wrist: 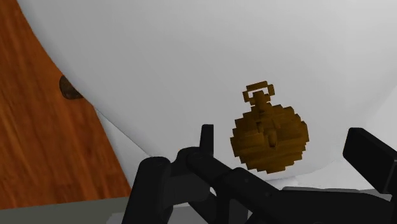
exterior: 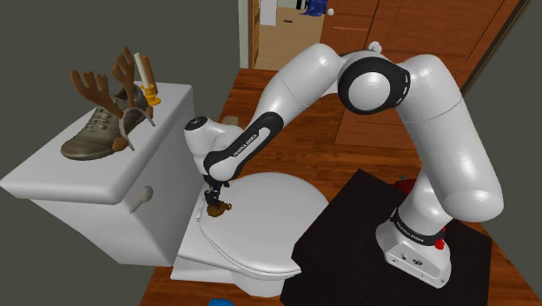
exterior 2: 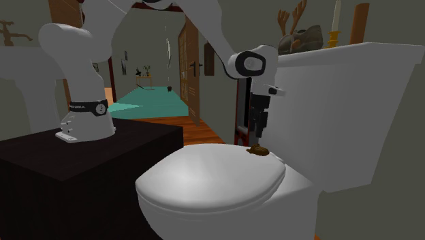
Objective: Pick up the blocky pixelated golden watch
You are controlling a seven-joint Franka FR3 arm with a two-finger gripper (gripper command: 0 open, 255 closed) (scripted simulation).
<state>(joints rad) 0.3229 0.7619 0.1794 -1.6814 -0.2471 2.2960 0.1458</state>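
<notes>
The golden, blocky pocket watch (wrist: pixel 270 135) with a small ring at its top lies on the white toilet lid (exterior: pixel 278 204), close to the tank. It appears as a small brown lump (exterior: pixel 220 209) in the shoulder view and again in the second exterior view (exterior 2: pixel 259 151). My black gripper (exterior: pixel 212 196) points straight down just over it. Its fingers stand open, one finger (wrist: pixel 207 141) on each side of the watch, neither touching it. In the second exterior view the gripper (exterior 2: pixel 258 134) hangs a little above the watch.
The white tank (exterior: pixel 95 174) rises right behind the watch; on its top are a brown shoe (exterior: pixel 94 137), antlers (exterior: pixel 109 87) and a candle (exterior: pixel 146 76). The black stand (exterior: pixel 365 235) sits beside the bowl. Wooden floor (wrist: pixel 44 127) lies past the lid's edge.
</notes>
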